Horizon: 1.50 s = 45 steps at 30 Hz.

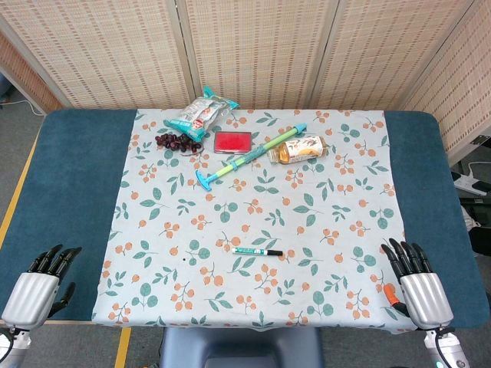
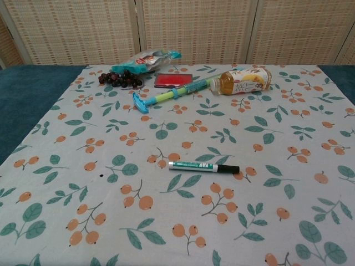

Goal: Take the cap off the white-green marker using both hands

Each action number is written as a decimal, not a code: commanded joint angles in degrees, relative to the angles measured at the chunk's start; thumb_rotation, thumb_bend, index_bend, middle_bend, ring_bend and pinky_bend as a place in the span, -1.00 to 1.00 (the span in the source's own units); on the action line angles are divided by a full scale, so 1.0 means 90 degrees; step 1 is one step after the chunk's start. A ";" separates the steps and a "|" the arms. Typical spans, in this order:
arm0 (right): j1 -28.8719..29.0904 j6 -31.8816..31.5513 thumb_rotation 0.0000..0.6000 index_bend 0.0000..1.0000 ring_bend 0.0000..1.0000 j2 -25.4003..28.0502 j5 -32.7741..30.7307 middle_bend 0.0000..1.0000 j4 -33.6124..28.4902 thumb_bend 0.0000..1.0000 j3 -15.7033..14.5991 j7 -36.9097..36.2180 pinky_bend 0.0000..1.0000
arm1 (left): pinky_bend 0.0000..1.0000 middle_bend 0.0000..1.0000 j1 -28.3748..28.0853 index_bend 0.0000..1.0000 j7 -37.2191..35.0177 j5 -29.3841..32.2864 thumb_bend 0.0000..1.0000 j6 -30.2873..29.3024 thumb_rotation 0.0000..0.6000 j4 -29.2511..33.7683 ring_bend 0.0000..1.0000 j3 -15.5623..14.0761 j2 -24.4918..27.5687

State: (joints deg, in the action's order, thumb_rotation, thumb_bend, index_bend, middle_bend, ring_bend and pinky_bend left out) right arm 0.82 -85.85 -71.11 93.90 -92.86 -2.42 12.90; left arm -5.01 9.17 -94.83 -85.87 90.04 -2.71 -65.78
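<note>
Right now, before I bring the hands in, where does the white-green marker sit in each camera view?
Head view: white-green marker lies flat, low and centre, black cap pointing right.
Chest view: the marker lies flat, just right of centre, cap again pointing right.
Shared landmark: the bottle lying on its side beyond it, slightly right.

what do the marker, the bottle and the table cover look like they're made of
The marker looks like smooth hard plastic: white-green barrel, glossy black cap. The bottle seems clear plastic, since amber liquid shows through, with a paper or film label. The table cover looks like matte printed cloth, with soft creases; it could be coated.
</note>
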 commanded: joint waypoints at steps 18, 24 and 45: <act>0.0018 0.0069 1.00 -1.00 -1.00 -0.0090 -0.0198 -1.00 0.0075 -0.49 0.0104 0.0097 -1.00 | 0.63 -0.47 -0.0999 -0.66 0.0805 -0.0528 -0.06 0.0952 1.00 0.0095 0.35 0.0300 -0.1305; 0.0053 0.0137 1.00 -1.00 -1.00 -0.0115 -0.0336 -1.00 0.0130 -0.49 0.0174 0.0088 -1.00 | 0.87 -0.28 -0.1565 -0.56 0.1457 -0.0379 -0.07 0.1849 1.00 -0.0012 0.63 0.0426 -0.2419; 0.0118 0.0265 1.00 -1.00 -1.00 -0.0138 -0.0696 -1.00 0.0237 -0.49 0.0321 0.0092 -1.00 | 1.00 -0.30 -0.3003 -0.39 0.3258 0.0549 -0.09 0.2993 1.00 -0.1862 0.89 0.1284 -0.4898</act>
State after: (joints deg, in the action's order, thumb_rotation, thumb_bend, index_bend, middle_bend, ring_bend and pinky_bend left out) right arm 1.84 -83.53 -72.34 87.72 -90.77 0.44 13.76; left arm -31.10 37.76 -90.54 -59.49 74.63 8.51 -108.71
